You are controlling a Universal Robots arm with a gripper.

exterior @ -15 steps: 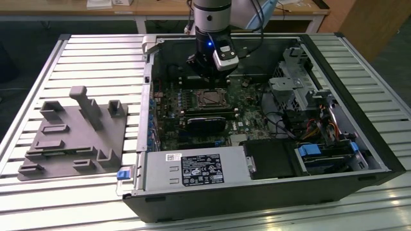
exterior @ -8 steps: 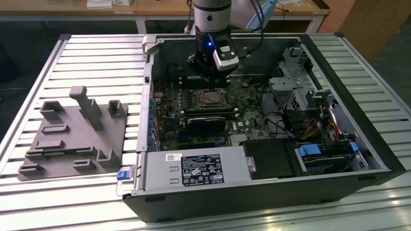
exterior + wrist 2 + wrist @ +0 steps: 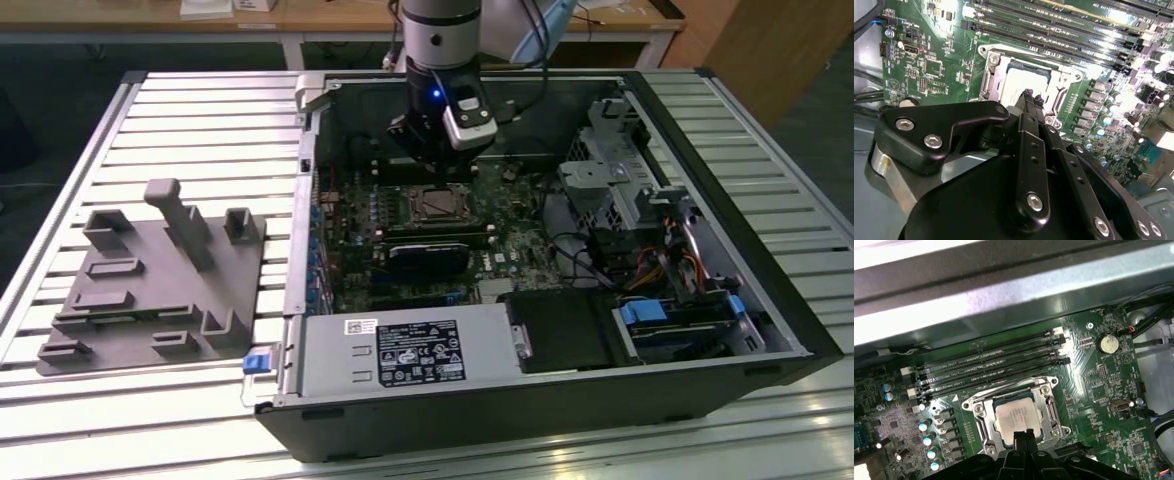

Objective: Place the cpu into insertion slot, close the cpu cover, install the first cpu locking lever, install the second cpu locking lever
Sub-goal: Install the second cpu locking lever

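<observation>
The arm's black fingers (image 3: pixel 1019 441), closed narrowly together, are hovering just over the dull silver square cpu (image 3: pixel 1015 416), which is lying in the silvery-rimmed insertion slot (image 3: pixel 983 420) on the green motherboard (image 3: pixel 1094 390).

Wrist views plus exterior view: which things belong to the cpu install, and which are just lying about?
Job in hand:
- gripper, right over the socket
- cpu, seated
- cpu cover, framing the chip

Lying about:
- grey fixture block
- memory slots
- black card
- power supply
- coin cell
</observation>
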